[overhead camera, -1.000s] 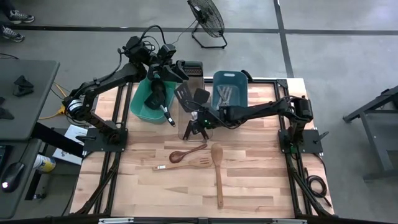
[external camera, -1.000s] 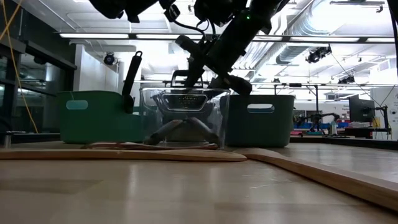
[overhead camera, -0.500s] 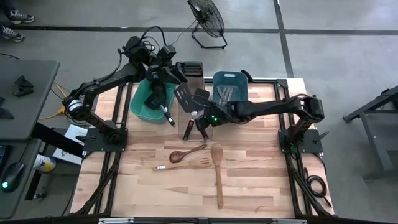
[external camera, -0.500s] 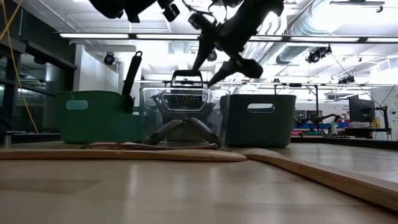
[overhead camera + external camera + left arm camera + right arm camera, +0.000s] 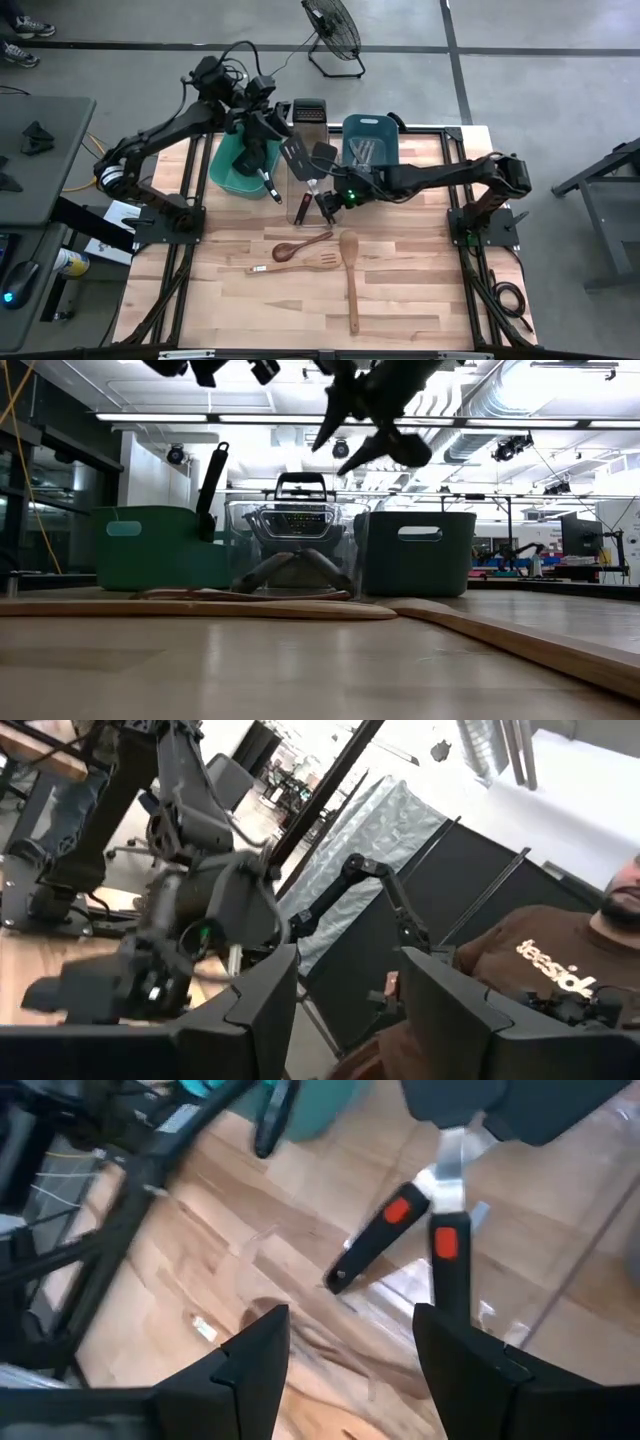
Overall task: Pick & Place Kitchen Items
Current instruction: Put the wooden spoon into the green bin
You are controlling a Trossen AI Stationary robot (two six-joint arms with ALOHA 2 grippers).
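Observation:
My right gripper (image 5: 328,200) hovers open and empty above the clear tub (image 5: 296,215); it also shows in the low view (image 5: 365,445). In the tub lie two crossed black turners with red-marked handles. My left gripper (image 5: 272,122) is open and empty, held high over the teal tub (image 5: 225,165). A black utensil (image 5: 212,480) leans on that tub's rim. The blue tub (image 5: 370,125) holds metal utensils (image 5: 362,152). Three wooden spoons and spatulas (image 5: 300,246) (image 5: 295,264) (image 5: 350,275) lie flat on the table.
A steel box grater (image 5: 307,110) stands inside the clear tub, at its far end. The three tubs stand in a row at the table's far side. The table's near half (image 5: 250,310) is bare wood apart from the wooden utensils. A person in a brown shirt (image 5: 560,970) sits at the table's near side.
My right gripper has risen up out of the clear tub and drawn back a little toward the table's right edge. The black turners with red-marked handles lie in the tub below it. My left arm has shifted slightly toward the far left.

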